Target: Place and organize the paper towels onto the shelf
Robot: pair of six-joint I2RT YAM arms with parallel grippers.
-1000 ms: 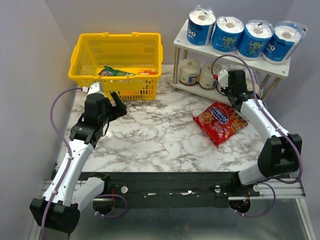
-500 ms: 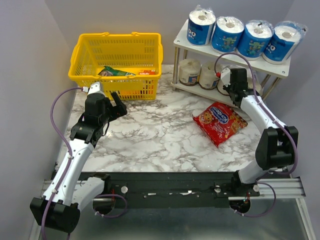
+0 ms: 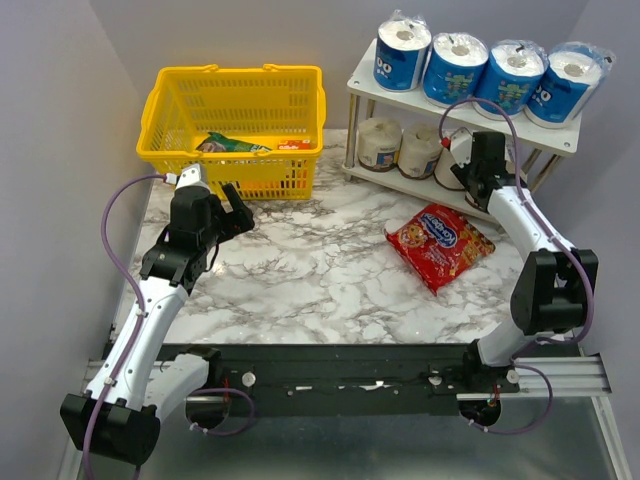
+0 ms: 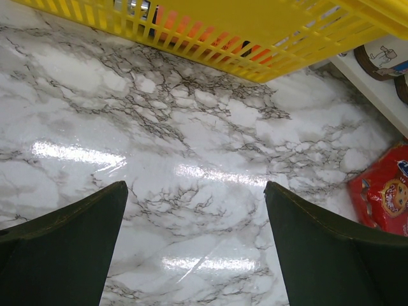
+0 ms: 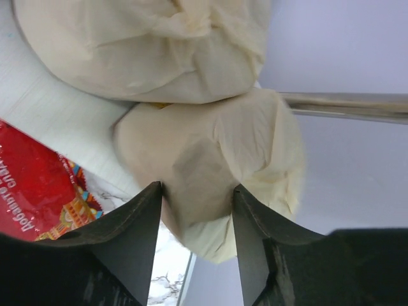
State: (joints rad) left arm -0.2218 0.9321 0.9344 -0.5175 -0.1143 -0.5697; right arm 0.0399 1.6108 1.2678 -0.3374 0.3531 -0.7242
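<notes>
Right gripper (image 5: 196, 188) seems to be seating a cream roll (image 5: 210, 146) on the lower shelf (image 3: 395, 183). Whether it is pushing or merely touching the roll, I cannot tell. The next move is calling for jaws fully apart and a straight pull-back.

I watched my right gripper (image 5: 196, 194) slide farther right along the shelf's (image 3: 395, 182) lower tier and deeper under the top board, a cream roll (image 5: 255, 146) in front of its fingers.

The right gripper (image 5: 196, 189) has its dark fingers part open at the near face of a cream roll (image 5: 210, 146), touching a second cream roll (image 5: 140, 44) above, with the red snack bag (image 5: 32, 185) at left
</notes>
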